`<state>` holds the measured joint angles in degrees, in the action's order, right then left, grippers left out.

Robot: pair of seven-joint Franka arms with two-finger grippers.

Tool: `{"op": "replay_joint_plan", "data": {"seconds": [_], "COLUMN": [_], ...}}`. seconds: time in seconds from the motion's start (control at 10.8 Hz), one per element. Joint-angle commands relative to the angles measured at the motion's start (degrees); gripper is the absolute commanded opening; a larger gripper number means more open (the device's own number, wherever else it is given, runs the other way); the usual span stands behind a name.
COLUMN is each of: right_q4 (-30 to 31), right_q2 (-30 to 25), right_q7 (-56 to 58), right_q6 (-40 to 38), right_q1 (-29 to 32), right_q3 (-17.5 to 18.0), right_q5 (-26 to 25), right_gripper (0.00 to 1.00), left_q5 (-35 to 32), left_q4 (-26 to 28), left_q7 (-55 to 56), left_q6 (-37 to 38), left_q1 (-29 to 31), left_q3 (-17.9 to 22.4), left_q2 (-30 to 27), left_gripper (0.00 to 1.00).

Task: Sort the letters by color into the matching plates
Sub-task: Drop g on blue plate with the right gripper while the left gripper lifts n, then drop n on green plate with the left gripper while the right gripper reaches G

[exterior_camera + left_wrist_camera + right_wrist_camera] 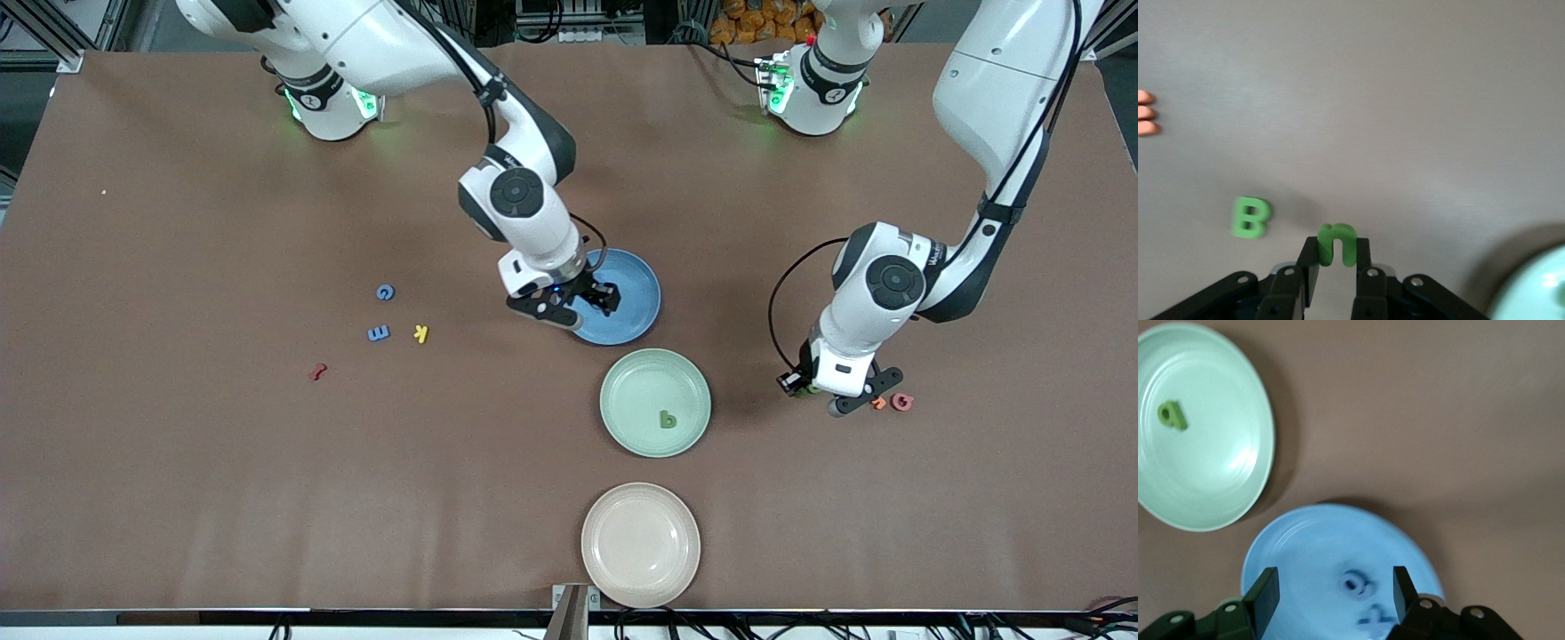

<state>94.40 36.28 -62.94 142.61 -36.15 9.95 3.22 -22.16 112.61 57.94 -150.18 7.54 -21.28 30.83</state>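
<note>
My left gripper (822, 396) (1336, 252) is shut on a green letter n (1336, 243), low over the table at the left arm's end. A green B (1250, 217) lies on the table beside it. An orange letter (880, 404) and a red-pink G (902, 402) lie close by. My right gripper (578, 304) (1336, 587) is open and empty over the blue plate (636, 284) (1305, 547). Two blue pieces (1357, 585) lie in that plate. The mint green plate (622, 391) (1218, 473) holds a green b (667, 419) (1171, 415). The beige-pink plate (640, 544) is bare.
Toward the right arm's end lie two blue letters (384, 292) (379, 333), a yellow letter (421, 333) and a red piece (317, 372). The three plates stand in a line down the middle, the beige one at the table's near edge.
</note>
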Motion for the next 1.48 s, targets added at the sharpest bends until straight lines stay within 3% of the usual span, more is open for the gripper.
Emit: {"op": "replay_joint_plan", "data": {"seconds": [0.0, 0.28, 0.65, 0.74, 0.83, 1.39], "right_q4": [6.84, 16.39, 29.06, 32.83, 35.22, 42.26], "right_q2": [-10.33, -19.28, -25.81, -26.17, -26.0, -19.76], "right_q7": [13.06, 30.7, 49.98, 51.93, 53.43, 55.29], "right_q6": [-11.17, -15.61, -12.73, -7.92, -4.13, 9.08], "right_q1": [7.82, 15.2, 20.05, 21.8, 23.48, 25.6], "right_q3": [0.6, -0.01, -6.07, -6.25, -6.52, -6.52], "right_q5": [0.38, 0.3, -3.02, -5.31, -6.37, -6.47], "right_gripper": [0.77, 0.76, 0.75, 0.75, 0.75, 0.72], "left_q5": [-0.6, -0.6, -0.6, -0.77, -1.73, -2.09], "left_q4": [-7.21, -14.76, -19.26, -19.36, -19.27, -18.83], "left_q7": [9.88, 17.09, 21.06, 21.16, 20.72, 17.21], "left_q6": [0.24, 0.24, 0.24, 0.24, 0.33, 9.71], "left_q1": [-5.67, -10.24, -13.85, -14.47, -14.57, -11.32], "left_q3": [-0.07, 0.01, 0.1, 0.19, 0.45, 1.42], "left_q2": [3.43, 8.17, 11.79, 11.79, 11.71, 10.56], "left_gripper": [0.0, 0.0, 0.0, 0.19, 0.99, 1.0]}}
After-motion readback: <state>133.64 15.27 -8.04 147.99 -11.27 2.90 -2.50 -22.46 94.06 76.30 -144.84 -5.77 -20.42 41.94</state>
